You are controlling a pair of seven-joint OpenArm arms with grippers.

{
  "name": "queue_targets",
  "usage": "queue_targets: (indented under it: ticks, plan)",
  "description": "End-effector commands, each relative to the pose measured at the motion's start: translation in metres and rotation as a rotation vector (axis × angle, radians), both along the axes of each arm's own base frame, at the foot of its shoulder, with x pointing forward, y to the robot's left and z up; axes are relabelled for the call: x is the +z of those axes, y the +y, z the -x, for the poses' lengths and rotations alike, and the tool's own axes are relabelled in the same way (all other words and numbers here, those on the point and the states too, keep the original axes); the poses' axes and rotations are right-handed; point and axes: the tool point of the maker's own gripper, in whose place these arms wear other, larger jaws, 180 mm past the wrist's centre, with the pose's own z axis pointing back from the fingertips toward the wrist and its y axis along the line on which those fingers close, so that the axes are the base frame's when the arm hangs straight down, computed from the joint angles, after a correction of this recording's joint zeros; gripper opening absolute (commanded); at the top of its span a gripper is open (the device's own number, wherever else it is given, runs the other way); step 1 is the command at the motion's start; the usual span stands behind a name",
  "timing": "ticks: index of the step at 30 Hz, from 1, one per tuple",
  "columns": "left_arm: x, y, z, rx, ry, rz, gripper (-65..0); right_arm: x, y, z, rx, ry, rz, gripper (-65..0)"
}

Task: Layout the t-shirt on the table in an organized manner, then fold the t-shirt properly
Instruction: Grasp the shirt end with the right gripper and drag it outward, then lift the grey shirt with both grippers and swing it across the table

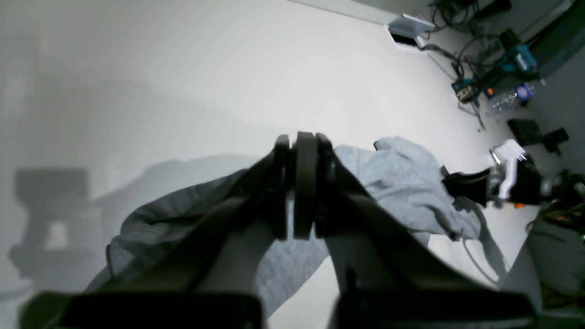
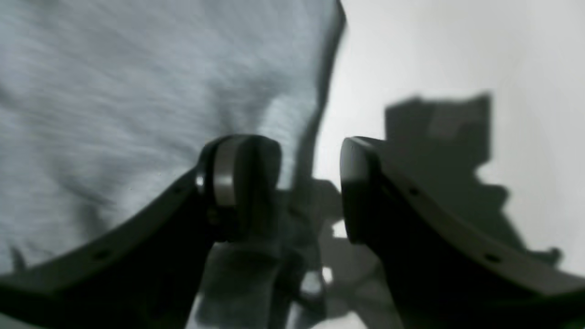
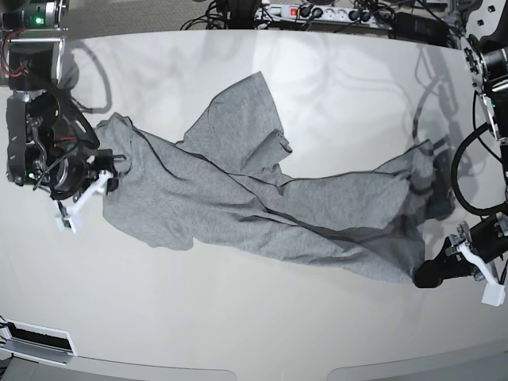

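The t-shirt [image 3: 262, 202] is stretched but rumpled, unfolded, between the closed left claw [image 1: 301, 187], seemingly pinching cloth, and the open right claw [image 2: 311, 187].

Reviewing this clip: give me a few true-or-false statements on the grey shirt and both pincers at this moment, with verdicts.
1. The heather-grey knit t-shirt lies neatly folded. False: it is stretched out and crumpled across the glossy white table.
2. The left pincer is shut on the t-shirt. True.
3. The right pincer grips cloth. False: its jaws stand open with the shirt's edge between them, not yet gripped.
4. A power strip sits beyond the table's far edge. True.
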Motion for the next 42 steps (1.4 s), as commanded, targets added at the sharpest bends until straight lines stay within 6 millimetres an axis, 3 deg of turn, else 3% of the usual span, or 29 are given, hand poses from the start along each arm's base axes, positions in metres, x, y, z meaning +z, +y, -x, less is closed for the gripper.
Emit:
queue_targets:
  ticks: [1,3,6,7,19,25,29,33,37,42]
  plan:
    - [0.026,0.007,-0.009,0.009,-0.076,0.003,-65.0,0.009,-0.007,-0.014,-0.007,-0.034,0.000,-34.3]
    - [0.026,0.007,-0.009,0.009,-0.076,0.003,-65.0,0.004,-0.004,-0.012,0.011,-0.034,-0.018,-42.9]
    - [0.027,0.007,-0.009,0.009,-0.077,0.003,-65.0,0.008,0.002,-0.012,0.066,-0.046,-0.027,-64.2]
    - [0.027,0.007,-0.010,0.010,-0.078,0.004,-65.0,0.013,0.004,-0.015,0.087,-0.064,-0.026,-65.0]
    - [0.027,0.007,-0.010,0.010,-0.079,0.004,-65.0,0.103,0.027,-0.051,0.256,-0.309,0.064,-65.0]
    - [0.030,0.010,-0.010,0.013,-0.083,-0.002,-65.0,0.147,0.026,-0.063,0.257,-0.436,0.101,-65.0]
    - [0.052,0.030,-0.012,0.031,-0.122,-0.022,-65.0,0.174,0.008,-0.065,0.205,-0.500,0.126,-65.0]
    - [0.088,0.056,-0.019,0.056,-0.183,-0.078,-65.0,0.201,-0.006,-0.064,0.164,-0.589,0.061,-65.0]
    - [0.121,0.076,-0.023,0.081,-0.238,-0.127,-65.0,0.221,-0.005,-0.058,0.188,-0.659,-0.046,-65.0]
    - [0.144,0.085,-0.022,0.085,-0.280,-0.120,-65.0,0.237,0.007,-0.051,0.217,-0.682,-0.127,-65.0]
